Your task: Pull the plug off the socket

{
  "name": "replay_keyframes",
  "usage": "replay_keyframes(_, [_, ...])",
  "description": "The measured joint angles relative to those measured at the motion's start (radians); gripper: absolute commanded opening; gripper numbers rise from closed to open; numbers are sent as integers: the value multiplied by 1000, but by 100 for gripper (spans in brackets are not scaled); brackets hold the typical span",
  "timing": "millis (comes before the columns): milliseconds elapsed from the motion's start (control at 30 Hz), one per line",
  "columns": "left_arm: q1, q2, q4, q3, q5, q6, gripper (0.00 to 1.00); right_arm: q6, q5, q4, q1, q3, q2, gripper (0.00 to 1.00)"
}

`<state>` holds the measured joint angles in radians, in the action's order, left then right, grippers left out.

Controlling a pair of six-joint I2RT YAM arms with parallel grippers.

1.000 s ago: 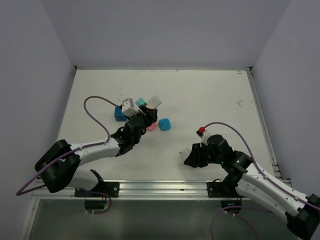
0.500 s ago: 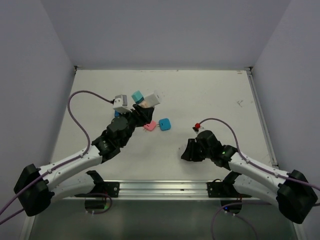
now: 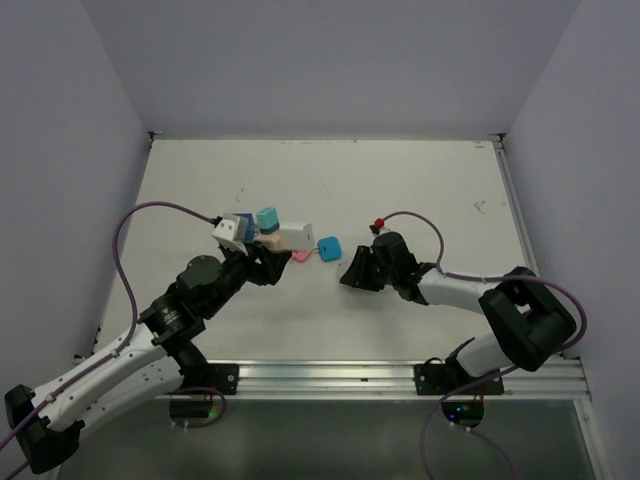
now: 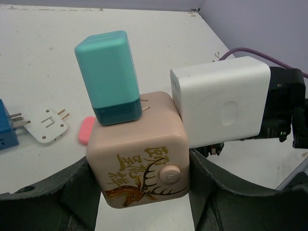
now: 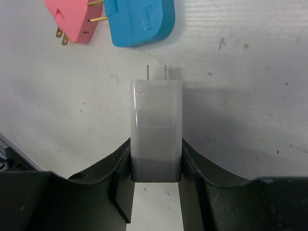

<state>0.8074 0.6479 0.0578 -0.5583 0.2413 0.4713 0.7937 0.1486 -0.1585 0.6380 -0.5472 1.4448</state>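
On the white table [image 3: 400,180] seen from above, walls close the left, back and right sides and a metal rail [image 3: 320,375] runs along the near edge. All the objects sit in a cluster left of centre, with open tabletop behind them and out to the right. The left gripper [image 3: 266,252] is clamped on a beige socket cube [image 3: 271,239]. A teal plug [image 3: 267,218] shows on the cube's far side, toward the back wall. A white plug [image 3: 297,237] sticks out of the cube's right side, its long axis running left to right and its free end toward the right gripper [image 3: 350,272], which is near but apart from it. Between the two grippers a pink plug [image 3: 300,256] and a blue plug [image 3: 328,247] lie on the table. In the left wrist view the cube is pinched between the two dark fingers [image 4: 57,197], its deer picture and round button facing the camera. The teal plug stands upright on the top face and the white plug juts from the right face. A blue adapter [image 4: 7,130] and a flat white adapter [image 4: 48,126] lie on the table to the left. In the right wrist view the fingers [image 5: 120,178] squeeze a pale grey charger [image 5: 156,125] by its rear end. Its long axis runs straight out from the wrist and its two bare prongs point away, close to the blue plug but not touching it. Whether the charger rests on the table I cannot tell.
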Motion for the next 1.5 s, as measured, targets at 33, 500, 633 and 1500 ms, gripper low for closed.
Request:
replay_keyframes(33, [0,-14,16,4,-6,-10,0,0,2,-16,0,-11,21,45])
replay_keyframes(500, [0,-36,147,17,-90,-121,0,-197,38,210,0,-85,-155,72])
replay_keyframes(633, [0,-3,148,17,-120,-136,0,-276,87,304,2,-134,-336,73])
replay_keyframes(1500, [0,63,138,16,-199,-161,0,-246,193,322,175,-306,-316,69])
